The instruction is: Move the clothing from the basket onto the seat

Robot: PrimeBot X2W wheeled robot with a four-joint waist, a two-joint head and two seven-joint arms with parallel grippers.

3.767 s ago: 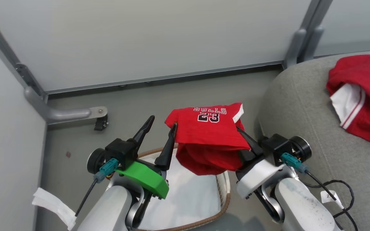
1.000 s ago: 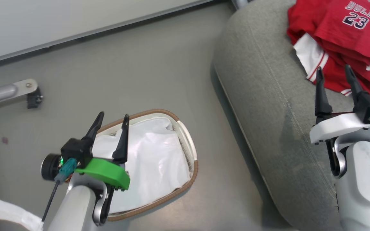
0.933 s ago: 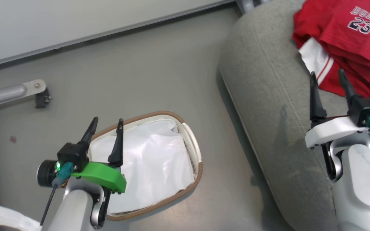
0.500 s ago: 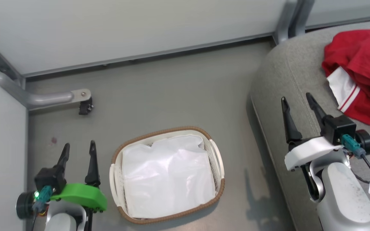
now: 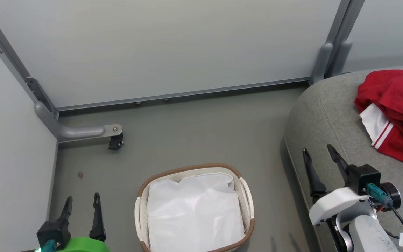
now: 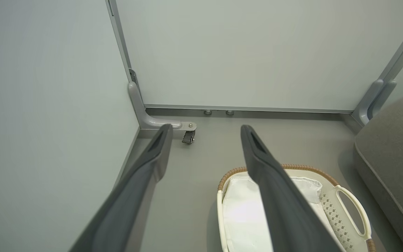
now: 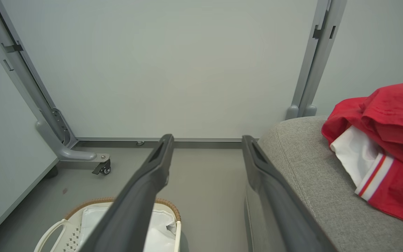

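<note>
Grey floor (image 5: 194,129) spreads beneath everything. Nearest, the left gripper (image 5: 83,198) hangs above it, fingers (image 5: 97,218) spread and holding nothing, just beside the oval white perforated plastic basket (image 5: 187,168) with brown woven rim, whose white fabric liner (image 5: 194,210) lies inside. The right gripper (image 5: 317,149), likewise parted and bare, hovers at the near edge of the large grey fabric-upholstered seat (image 5: 327,115). Farther along that cushion lies the bright red clothing (image 5: 394,101) with white, red-striped trim, well apart from the basket. Beyond, a grey metal foot (image 5: 82,132) with a black caster (image 5: 115,143) meets pale partition walls (image 5: 170,52).
</note>
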